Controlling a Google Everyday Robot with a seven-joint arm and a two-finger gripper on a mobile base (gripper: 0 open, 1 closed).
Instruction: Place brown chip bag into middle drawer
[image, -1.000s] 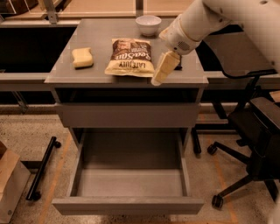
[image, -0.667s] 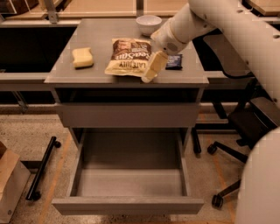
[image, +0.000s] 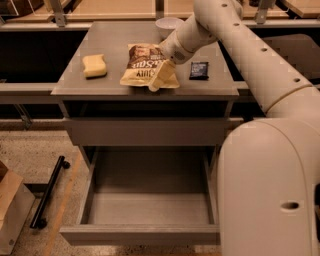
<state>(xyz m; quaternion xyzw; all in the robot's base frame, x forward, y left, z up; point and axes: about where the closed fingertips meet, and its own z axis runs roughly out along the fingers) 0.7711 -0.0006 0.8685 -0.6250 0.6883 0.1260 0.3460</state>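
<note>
The brown chip bag (image: 142, 66) lies flat on the grey cabinet top (image: 115, 85), dark brown half toward the back, pale yellow half toward the front. My gripper (image: 159, 80) comes in from the right and is down over the bag's front right part, covering it there. The bag rests on the cabinet top. The middle drawer (image: 140, 233) is pulled out wide below, and its deep grey tray holds nothing I can see.
A yellow sponge (image: 94, 65) lies left of the bag. A small dark packet (image: 199, 70) lies to its right and a white bowl (image: 169, 23) behind. A flat closed drawer front (image: 147, 131) sits above the open one. My body (image: 270, 190) fills the right foreground. A cardboard box (image: 12, 210) and black bar (image: 47, 192) are on the floor at left.
My arm has swung left and my gripper has moved from beside the bag's right edge onto its front right part. The bag has not visibly shifted.
</note>
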